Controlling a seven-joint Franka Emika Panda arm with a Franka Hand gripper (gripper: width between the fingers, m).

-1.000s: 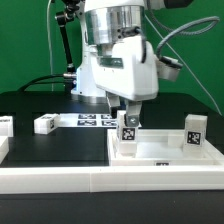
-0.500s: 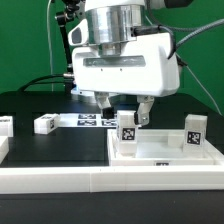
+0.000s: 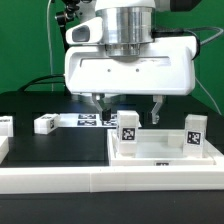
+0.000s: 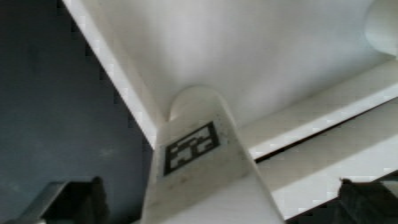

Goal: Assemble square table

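Fingers [image 3: 157, 108]: released and spread wide at the centre of the frame, holding nothing. One hangs on either side of the middle leg, and neither touches it.
Middle leg [image 3: 128, 130]: stands upright on the tabletop at the centre of the frame, with its tag facing the camera.
Tabletop [image 3: 165, 152]: white slab lying flat on the black counter [image 3: 40, 105], lower right.
Right leg [image 3: 193, 132]: stands upright on the tabletop near the right edge of the frame.
Loose leg [image 3: 45, 124]: lies on the counter at middle left, well apart from the tabletop.
Marker board [image 3: 92, 120]: lies flat, just left of centre.
Wrist view: the tagged middle leg [image 4: 199, 150] shows against the white tabletop [image 4: 249, 50]. The dark fingertips are blurred.
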